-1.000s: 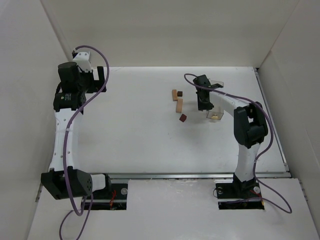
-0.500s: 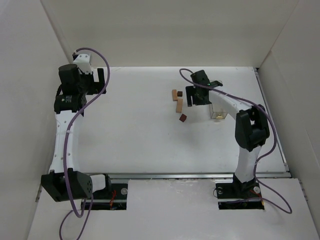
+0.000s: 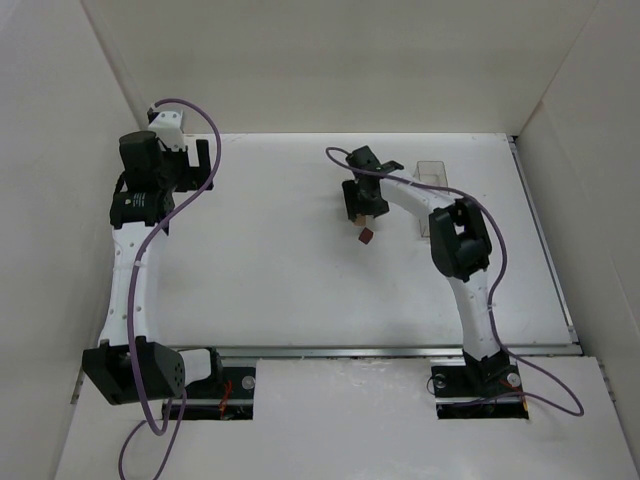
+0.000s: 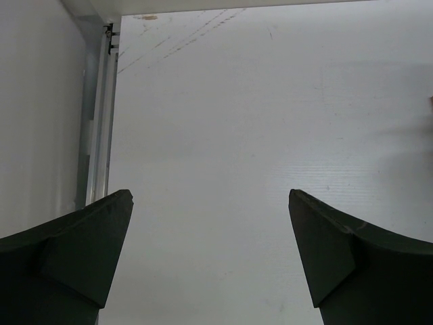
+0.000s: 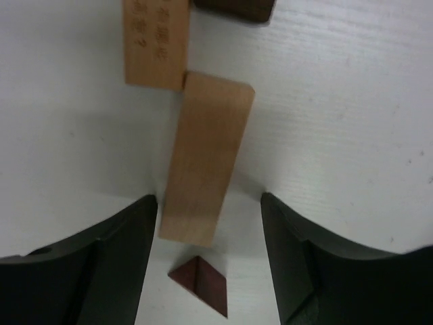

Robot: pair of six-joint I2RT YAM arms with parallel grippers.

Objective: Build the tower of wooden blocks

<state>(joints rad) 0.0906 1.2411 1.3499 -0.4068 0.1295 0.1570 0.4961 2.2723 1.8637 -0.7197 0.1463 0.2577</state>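
The wooden pieces lie loose and flat on the table. In the right wrist view a light tan flat bar (image 5: pixel 206 159) lies lengthwise, its near end between my open right fingers. A shorter tan post (image 5: pixel 155 40) lies at the bar's far end, with a dark cube (image 5: pixel 237 8) beside it. Another dark reddish-brown cube (image 5: pixel 199 284) sits just below the bar's near end; it also shows in the top view (image 3: pixel 366 236). My right gripper (image 3: pixel 362 203) hovers open over the bar, touching nothing. My left gripper (image 3: pixel 190 160) is open and empty at the far left.
A clear plastic box (image 3: pixel 432 170) stands right of the blocks, partly behind the right arm. White walls enclose the table. A metal rail (image 4: pixel 101 122) runs along the table's left edge in the left wrist view.
My right gripper has swung left from the clear box to above the tan bar. The blocks and the left arm have not moved.
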